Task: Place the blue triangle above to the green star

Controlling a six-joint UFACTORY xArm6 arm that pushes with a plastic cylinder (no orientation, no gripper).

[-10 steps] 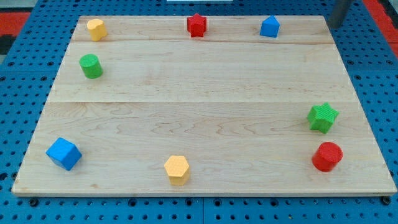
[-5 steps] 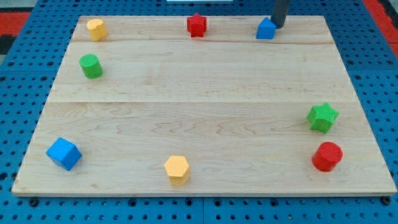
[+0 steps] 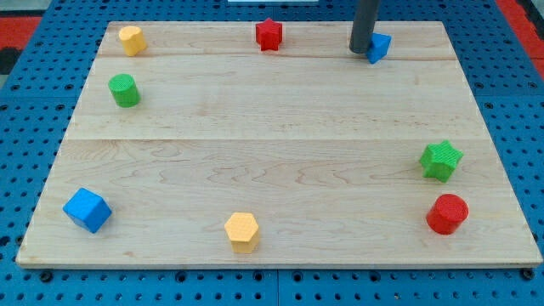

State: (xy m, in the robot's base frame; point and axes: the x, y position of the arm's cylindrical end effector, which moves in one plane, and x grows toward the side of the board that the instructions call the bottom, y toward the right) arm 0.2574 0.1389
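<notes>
Touching the blue triangle [image 3: 379,47], my tip [image 3: 361,51] sits near the board's [image 3: 272,153] top edge.

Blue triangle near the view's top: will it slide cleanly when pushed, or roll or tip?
The blue triangle looks low and flat-faced, so it probably slides, not rolls. My tip touches its left side, perhaps off-centre, so it may spin. The wooden board looks smooth, likely giving little grip.

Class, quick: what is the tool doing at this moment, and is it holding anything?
My tip: no jaws, holding nothing, pressed against the blue triangle's left side.
</notes>
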